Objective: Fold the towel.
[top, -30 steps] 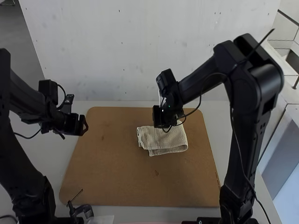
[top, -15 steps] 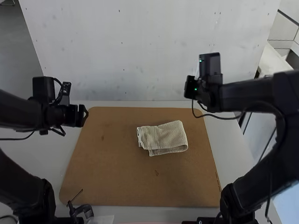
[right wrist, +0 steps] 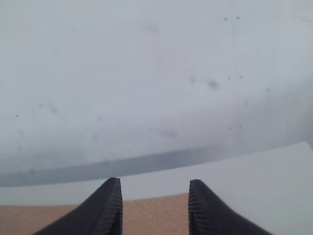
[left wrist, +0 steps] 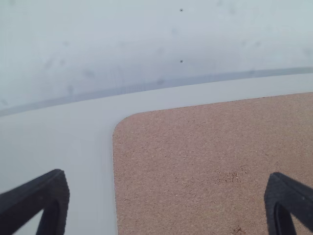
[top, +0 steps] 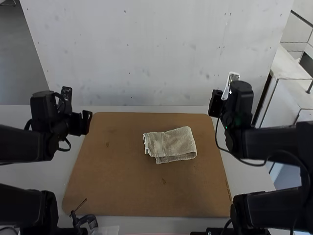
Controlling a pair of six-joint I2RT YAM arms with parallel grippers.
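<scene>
Towel (top: 172, 143), nubby beige folded rect. on brown board (top: 122, 188); L claw (top: 86, 122), R claw (top: 215, 103) fingers apart.

The towel (top: 170, 144) is of pale beige colour, and I see no printed pattern on it. The board (top: 122, 171) is brown, with some small dark marks. The table (top: 39, 171) is light grey. Both arms are black.

Soft, rather dim light spreads fairly evenly over the brown board (top: 122, 181) (shadows are faint).
</scene>
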